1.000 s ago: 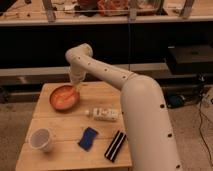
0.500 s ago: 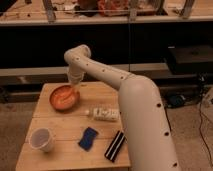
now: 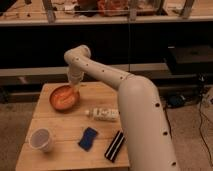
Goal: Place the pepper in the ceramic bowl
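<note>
Down at the centre left of the camera view, the gripper [image 3: 74, 89] hangs just over the upper right rim of the bowl [image 3: 63, 98]. It is too merged with the orange beneath it to tell whether it is open, closed or holding anything, or whether it touches the rim. The pepper cannot be picked out: nothing separates from the bowl's orange, either at the gripper or inside the bowl.

The arm [image 3: 117, 80] rises from the lower right of the frame as a thick pale column. It slopes up and left across the middle to a rounded joint above the bowl. From that joint the last link drops almost straight down to the gripper.

The bowl sits at the upper left of the table [image 3: 62, 126]. A white cup [image 3: 41, 140] stands upright near the lower left corner, well apart from the bowl. A white bottle [image 3: 102, 114] lies on its side at mid-table, right of the bowl and beside the arm. Below it lie a blue sponge-like piece [image 3: 88, 138] and, to its right, a black oblong thing [image 3: 114, 146]; the two lie close together but apart.
</note>
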### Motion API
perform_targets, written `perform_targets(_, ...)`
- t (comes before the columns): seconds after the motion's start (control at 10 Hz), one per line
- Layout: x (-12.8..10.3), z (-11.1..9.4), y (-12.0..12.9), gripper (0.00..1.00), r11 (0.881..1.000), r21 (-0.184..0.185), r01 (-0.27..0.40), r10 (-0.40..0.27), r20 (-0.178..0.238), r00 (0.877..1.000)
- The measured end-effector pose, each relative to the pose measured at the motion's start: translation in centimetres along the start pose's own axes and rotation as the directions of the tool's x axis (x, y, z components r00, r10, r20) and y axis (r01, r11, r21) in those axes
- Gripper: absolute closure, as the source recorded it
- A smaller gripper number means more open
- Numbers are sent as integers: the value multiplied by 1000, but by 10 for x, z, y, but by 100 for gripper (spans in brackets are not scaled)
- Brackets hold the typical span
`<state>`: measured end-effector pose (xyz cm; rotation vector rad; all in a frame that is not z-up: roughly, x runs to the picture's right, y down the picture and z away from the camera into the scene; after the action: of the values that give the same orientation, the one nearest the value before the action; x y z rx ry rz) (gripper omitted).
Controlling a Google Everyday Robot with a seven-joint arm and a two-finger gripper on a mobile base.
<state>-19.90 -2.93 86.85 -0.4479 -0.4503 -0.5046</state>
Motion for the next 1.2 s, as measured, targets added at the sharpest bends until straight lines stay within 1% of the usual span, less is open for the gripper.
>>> perform_targets(1.2, -2, 7, -4, 100, 1000, 1, 8, -8, 3, 1000)
